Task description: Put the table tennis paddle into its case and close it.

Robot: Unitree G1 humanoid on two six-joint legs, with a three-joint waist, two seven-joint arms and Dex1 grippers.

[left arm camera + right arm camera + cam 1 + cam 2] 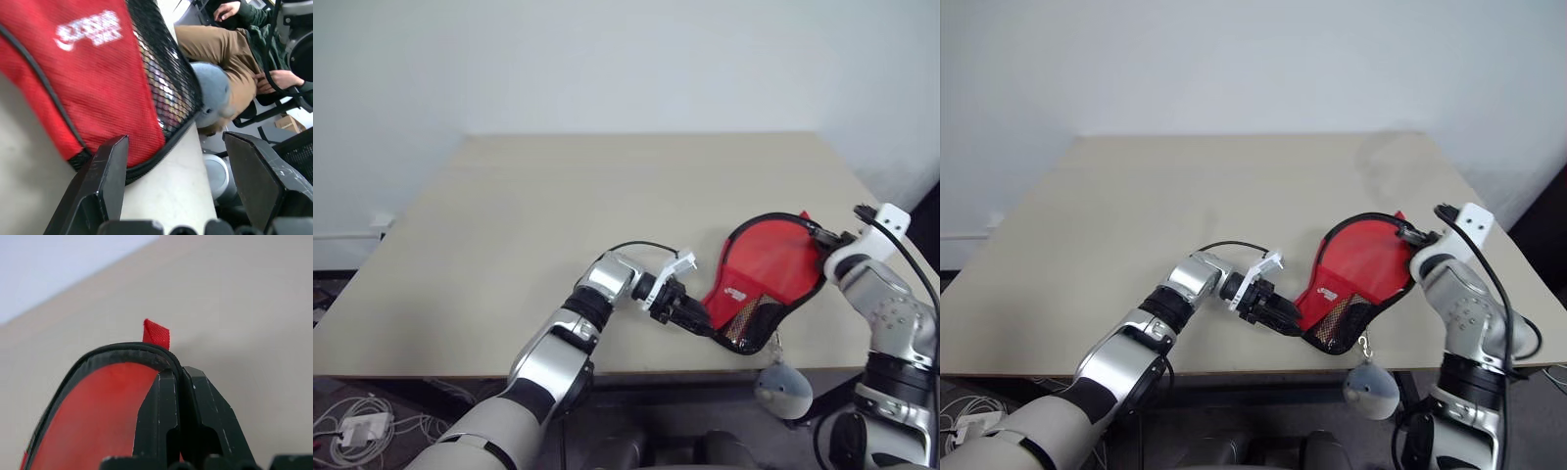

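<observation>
We see the case (766, 269) held with its round end raised near the front right corner of the beige table (558, 235), at about 4 o'clock from the table's middle, with its narrow mesh-pocket end just at the front edge. A small grey plush toy hangs from this end below the table edge. Our right gripper (824, 236) is closed on the black trim of the case's round end, at 2 o'clock of the case, close to a small red loop (156, 334). Our left gripper (690, 313) is at 8 o'clock of the case, its fingers (105, 181) standing apart on both sides of the narrow end; whether they press the case we cannot tell. The paddle itself we cannot see; if it is inside the case, the pictures do not show it. From 9 to 1 o'clock the table surface is bare and gives wide free room, while on the right and front the edges are very near. Behind the table stands a plain pale wall (626, 59). In the left wrist view a seated person (230, 44) in brown trousers is beyond the front edge.
</observation>
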